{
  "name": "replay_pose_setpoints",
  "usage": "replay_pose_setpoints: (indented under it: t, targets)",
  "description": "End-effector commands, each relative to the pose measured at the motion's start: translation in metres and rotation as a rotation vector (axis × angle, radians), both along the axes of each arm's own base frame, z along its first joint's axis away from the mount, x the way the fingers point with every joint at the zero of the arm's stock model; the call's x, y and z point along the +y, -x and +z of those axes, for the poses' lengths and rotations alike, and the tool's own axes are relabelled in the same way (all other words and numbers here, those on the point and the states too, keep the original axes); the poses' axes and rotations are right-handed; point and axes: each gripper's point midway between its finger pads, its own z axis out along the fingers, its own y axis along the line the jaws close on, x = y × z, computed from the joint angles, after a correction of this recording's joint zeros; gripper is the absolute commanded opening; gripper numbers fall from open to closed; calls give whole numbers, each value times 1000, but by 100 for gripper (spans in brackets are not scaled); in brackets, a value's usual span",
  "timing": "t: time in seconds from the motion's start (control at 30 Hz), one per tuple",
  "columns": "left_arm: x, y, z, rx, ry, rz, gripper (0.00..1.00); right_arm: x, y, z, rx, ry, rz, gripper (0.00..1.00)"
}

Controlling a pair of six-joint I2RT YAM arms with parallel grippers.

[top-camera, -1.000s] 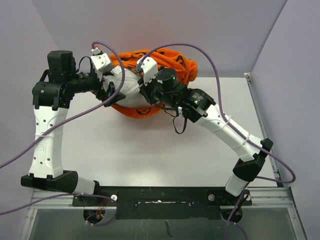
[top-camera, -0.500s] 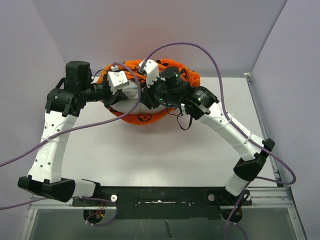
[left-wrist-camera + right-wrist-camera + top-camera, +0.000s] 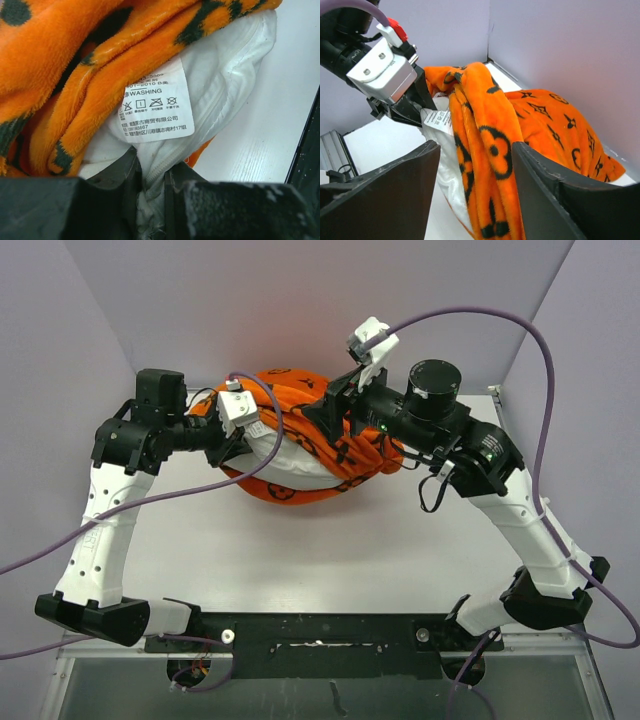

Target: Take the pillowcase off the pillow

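The left gripper [image 3: 152,180] clenches the pillow [image 3: 220,90] at its seam beside the tag [image 3: 155,107]; the right gripper [image 3: 476,170] gapes released, seemingly clear of the pillowcase [image 3: 540,125], which lies bunched half off the pillow at the far edge of the table [image 3: 300,560]

The pillowcase [image 3: 300,390] is bright orange, printed with dark flowers, stars and circles. The pillow [image 3: 290,465] is plain white. Its tag [image 3: 155,107] is white with dark lettering. The table [image 3: 330,550] is white.
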Motion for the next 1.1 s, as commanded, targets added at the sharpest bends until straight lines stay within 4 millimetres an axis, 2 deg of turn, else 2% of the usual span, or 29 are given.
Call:
replay_pose_setpoints:
  t: [0.0, 0.07, 0.17, 0.3, 0.4, 0.57, 0.63, 0.87, 0.9, 0.93, 1.0, 1.03, 1.07]
  targets:
    - [-4, 13, 49, -115, 78, -21, 0, 16, 5, -44, 24, 188, 50, 67]
    - [-4, 15, 52, -122, 79, -19, 0, 14, 6, -60, 44, 262, 34, 68]
    - [-2, 19, 56, -131, 77, -23, 0, -1, 4, -76, 56, 318, -35, 67]
    - [-2, 26, 61, -145, 79, -34, 0, -31, -7, -81, 41, 309, -159, 55]
    - [0, 33, 64, -152, 78, -47, 0, -50, -14, -74, 23, 283, -238, 35]
    - [3, 48, 57, -149, 50, -79, 0, -61, -22, -52, -12, 208, -286, 11]
    - [5, 54, 54, -146, 38, -94, 0, -67, -29, -49, -14, 211, -316, 2]
    - [9, 86, 48, -137, 4, -172, 0, -109, -71, -41, 23, 129, -454, 0]
    - [10, 87, 48, -137, 3, -166, 0, -105, -70, -41, 31, 113, -419, 0]
    - [11, 85, 49, -143, 3, -156, 0, -95, -65, -42, 41, 106, -349, 6]
    - [12, 82, 52, -159, 5, -139, 0, -67, -44, -47, 51, 105, -187, 47]
    - [12, 80, 54, -166, 10, -130, 0, -57, -35, -51, 42, 116, -144, 64]
    - [12, 77, 57, -173, 15, -120, 0, -51, -21, -50, 19, 119, -105, 73]
